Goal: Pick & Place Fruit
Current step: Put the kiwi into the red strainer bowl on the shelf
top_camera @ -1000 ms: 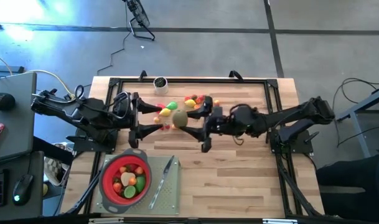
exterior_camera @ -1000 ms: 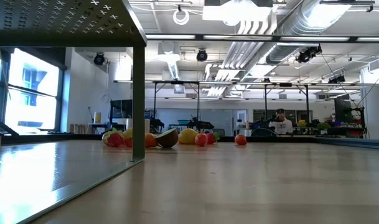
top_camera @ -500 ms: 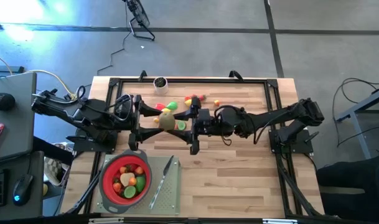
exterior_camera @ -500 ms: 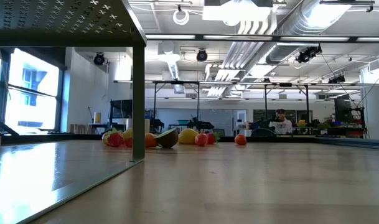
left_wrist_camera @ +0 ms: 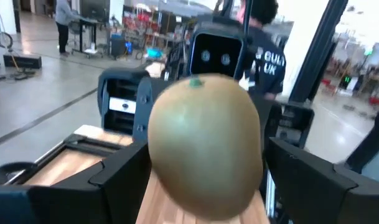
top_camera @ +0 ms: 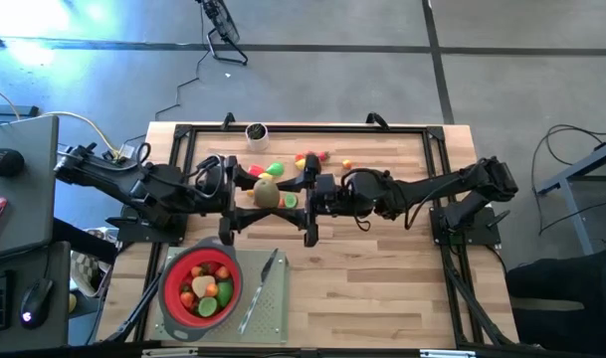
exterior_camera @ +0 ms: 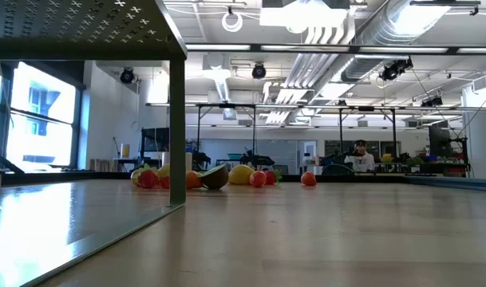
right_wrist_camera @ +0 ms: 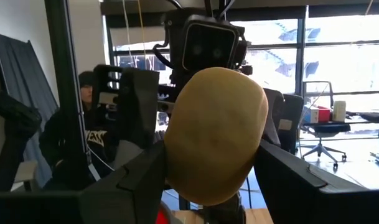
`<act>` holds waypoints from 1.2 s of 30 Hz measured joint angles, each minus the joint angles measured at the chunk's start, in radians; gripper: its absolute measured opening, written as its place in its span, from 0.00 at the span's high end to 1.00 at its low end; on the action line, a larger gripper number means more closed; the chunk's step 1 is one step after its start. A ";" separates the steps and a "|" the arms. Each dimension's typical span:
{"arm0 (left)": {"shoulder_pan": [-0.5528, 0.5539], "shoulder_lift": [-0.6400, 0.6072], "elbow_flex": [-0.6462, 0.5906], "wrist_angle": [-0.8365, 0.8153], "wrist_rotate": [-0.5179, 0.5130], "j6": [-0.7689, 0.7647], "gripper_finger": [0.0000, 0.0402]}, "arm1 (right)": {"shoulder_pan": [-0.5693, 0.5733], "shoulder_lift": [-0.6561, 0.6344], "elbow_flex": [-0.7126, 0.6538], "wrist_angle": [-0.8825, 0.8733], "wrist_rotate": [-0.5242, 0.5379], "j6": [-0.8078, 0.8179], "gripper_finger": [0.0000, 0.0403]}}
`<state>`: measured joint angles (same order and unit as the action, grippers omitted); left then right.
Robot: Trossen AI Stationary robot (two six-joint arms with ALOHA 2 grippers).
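Observation:
A brown egg-shaped fruit [top_camera: 267,192] hangs above the middle of the table, with my right gripper [top_camera: 286,195] shut on it from the right. My left gripper [top_camera: 245,194] faces it from the left, open, its fingers [left_wrist_camera: 117,177] standing to either side of the fruit's [left_wrist_camera: 205,146] near end; whether they touch it I cannot tell. More small fruit [top_camera: 307,160] in red, orange, yellow and green lie on the wood behind, also in the low view as a row of fruit [exterior_camera: 215,177]. A red strainer [top_camera: 201,283] holding several fruit stands at front left. My right gripper pinches the brown fruit's two sides [right_wrist_camera: 177,174] between its two fingers [right_wrist_camera: 130,183]. The fingers come about level from the table's right. The fruit is lifted clear of the table and sticks out past the fingertips toward my left gripper.
The strainer sits on a grey board [top_camera: 268,318] with a slim knife [top_camera: 263,288] beside it. A small round cup [top_camera: 256,131] stands at the far edge. A black frame [top_camera: 437,149] runs round the table. A green fruit half [top_camera: 291,201] lies under the arms.
My right gripper has carried the brown fruit toward the table's left, clear of the wood, then stopped. My left gripper, still open, has moved toward the table's right, closing up on the fruit.

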<state>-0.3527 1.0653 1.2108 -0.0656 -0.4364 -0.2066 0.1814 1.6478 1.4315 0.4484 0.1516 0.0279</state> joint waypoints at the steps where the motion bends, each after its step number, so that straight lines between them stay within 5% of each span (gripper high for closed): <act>1: 0.000 0.002 0.000 0.003 0.000 0.001 0.25 | 0.000 0.000 0.000 -0.003 0.001 0.001 0.47; 18: 0.000 0.032 0.000 0.024 -0.027 0.019 0.25 | 0.000 0.000 -0.002 -0.036 0.003 0.001 0.47; 27: 0.000 0.032 0.000 0.026 -0.030 -0.004 0.39 | 0.000 0.000 -0.002 -0.037 0.005 -0.008 0.47; 36: 0.000 0.032 0.000 0.025 -0.030 -0.013 0.40 | 0.000 0.000 -0.002 -0.035 0.005 -0.005 0.47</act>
<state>-0.3527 1.0969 1.2110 -0.0406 -0.4664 -0.2192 0.1814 1.6482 1.4296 0.4133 0.1566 0.0227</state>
